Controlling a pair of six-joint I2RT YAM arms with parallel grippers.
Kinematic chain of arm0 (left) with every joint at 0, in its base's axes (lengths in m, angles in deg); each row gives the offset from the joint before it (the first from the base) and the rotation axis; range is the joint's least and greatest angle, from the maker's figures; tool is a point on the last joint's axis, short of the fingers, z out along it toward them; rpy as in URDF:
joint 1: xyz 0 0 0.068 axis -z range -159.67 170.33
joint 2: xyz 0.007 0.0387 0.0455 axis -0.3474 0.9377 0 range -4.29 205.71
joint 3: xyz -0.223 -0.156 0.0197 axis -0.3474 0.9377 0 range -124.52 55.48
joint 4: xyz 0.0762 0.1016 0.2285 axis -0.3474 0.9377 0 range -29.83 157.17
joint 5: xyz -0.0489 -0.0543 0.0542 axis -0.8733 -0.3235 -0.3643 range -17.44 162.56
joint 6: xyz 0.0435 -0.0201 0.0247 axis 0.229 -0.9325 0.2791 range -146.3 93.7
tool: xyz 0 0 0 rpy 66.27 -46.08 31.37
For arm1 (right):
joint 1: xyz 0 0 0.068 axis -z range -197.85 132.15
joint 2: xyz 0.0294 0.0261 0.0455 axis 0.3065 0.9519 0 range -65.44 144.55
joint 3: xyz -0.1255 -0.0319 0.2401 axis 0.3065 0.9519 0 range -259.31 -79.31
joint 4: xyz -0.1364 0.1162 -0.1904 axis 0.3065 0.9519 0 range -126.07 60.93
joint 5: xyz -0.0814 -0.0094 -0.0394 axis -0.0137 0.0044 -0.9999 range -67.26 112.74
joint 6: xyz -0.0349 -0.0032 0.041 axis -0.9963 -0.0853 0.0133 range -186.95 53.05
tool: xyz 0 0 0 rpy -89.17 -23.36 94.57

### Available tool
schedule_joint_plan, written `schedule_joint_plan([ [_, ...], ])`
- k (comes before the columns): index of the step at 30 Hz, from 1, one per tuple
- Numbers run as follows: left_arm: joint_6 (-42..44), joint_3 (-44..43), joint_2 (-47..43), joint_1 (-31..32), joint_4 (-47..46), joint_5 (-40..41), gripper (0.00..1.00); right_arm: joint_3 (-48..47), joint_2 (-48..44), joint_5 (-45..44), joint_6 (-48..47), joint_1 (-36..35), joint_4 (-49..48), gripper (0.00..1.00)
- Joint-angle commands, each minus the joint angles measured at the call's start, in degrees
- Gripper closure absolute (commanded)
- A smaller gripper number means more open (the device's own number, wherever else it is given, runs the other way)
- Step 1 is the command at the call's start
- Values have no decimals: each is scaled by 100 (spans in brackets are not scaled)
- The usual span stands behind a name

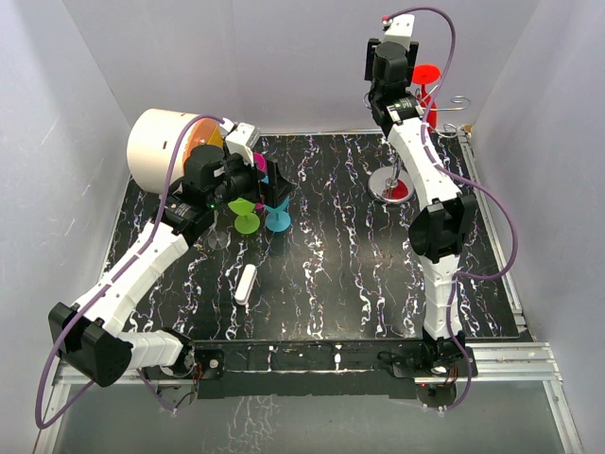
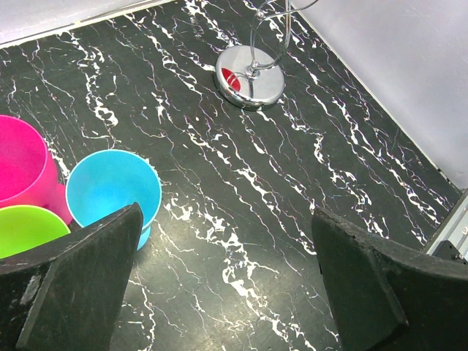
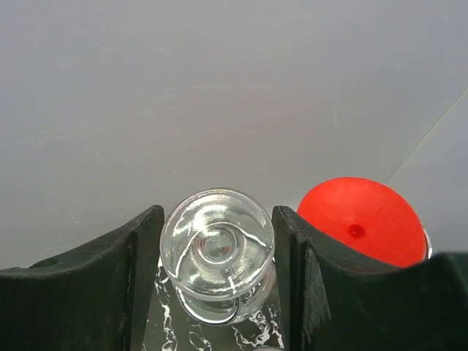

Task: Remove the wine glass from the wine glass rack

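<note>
- Clear wine glass (image 3: 217, 252) is held foot-up, stem tilted, at the silver wire rack (image 1: 458, 101), upper right of the top view.
- Right jaws grip its foot.
- Left jaws gape wide, well apart.

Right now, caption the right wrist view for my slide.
Right gripper straddling the round foot of the clear wine glass, a red glass foot just to its right, grey wall behind.

no readable text, no labels, no numbers anywhere
</note>
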Motion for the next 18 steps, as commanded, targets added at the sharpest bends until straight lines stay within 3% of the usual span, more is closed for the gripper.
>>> schedule_joint_plan([
  [1, 0, -5, -114, 17, -144, -108, 1, -302, -123, -196, -53, 111, -758, 72],
  [18, 0, 15, -156, 10, -164, -91, 1, -106, -527, -396, 193, 162, -181, 74],
])
